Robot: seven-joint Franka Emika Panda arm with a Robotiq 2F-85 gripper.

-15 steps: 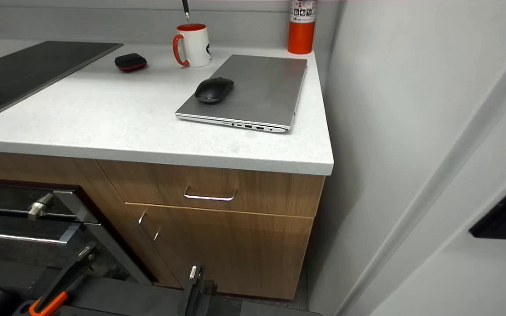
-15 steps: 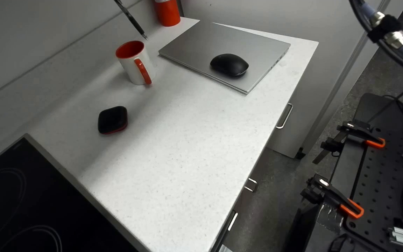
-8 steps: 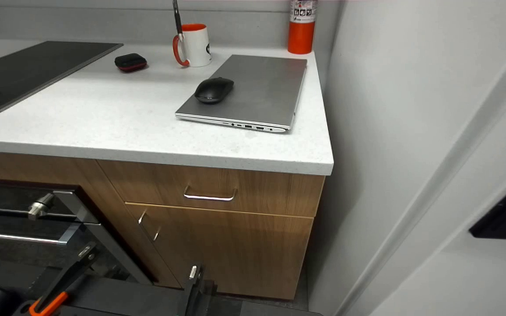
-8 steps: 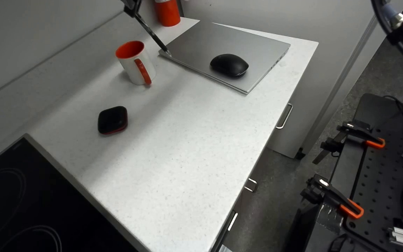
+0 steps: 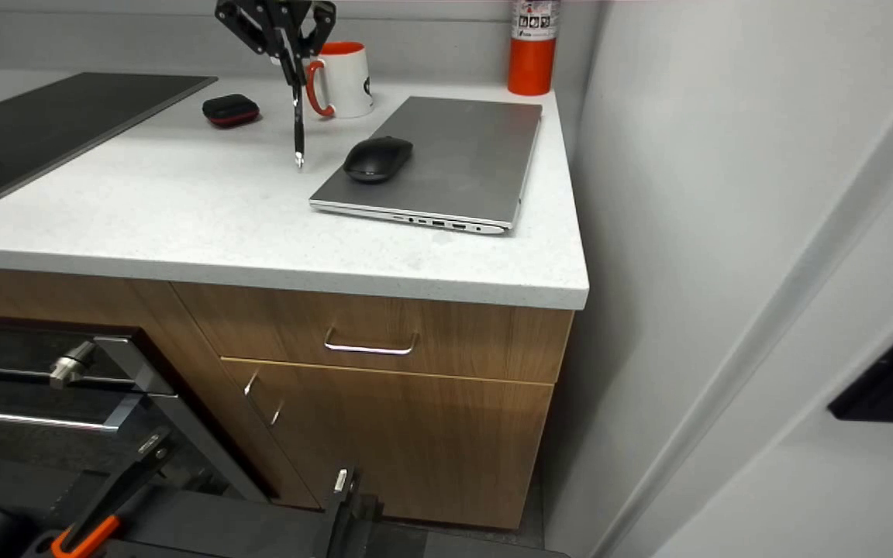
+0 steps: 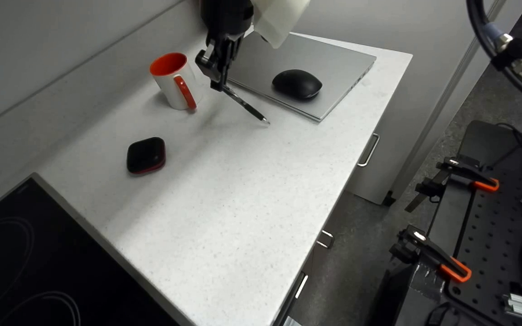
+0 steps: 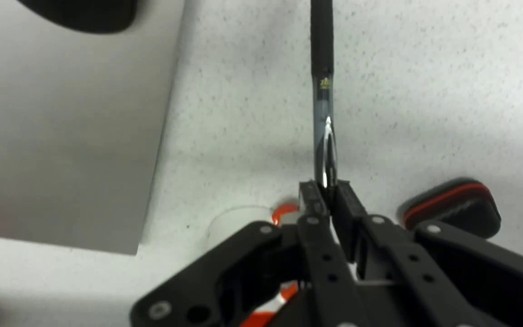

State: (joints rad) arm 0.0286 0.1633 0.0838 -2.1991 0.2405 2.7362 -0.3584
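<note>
Over countertop, tool pinches pen by one end; pen slants down below it.

A speckled countertop is backed by a grey wall; wood-grain cabinets and an oven are fitted beneath.

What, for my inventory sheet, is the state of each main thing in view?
Slim black and silver pen, held, tip down.
Black jointed gripper, shut on the pen.
Flat silver laptop, closed.
Rounded black mouse, on the laptop.
White mug with red handle, upright.
Black case with red seam, closed.
Brown wooden drawer, shut.
Red cylinder with label, upright.
</note>
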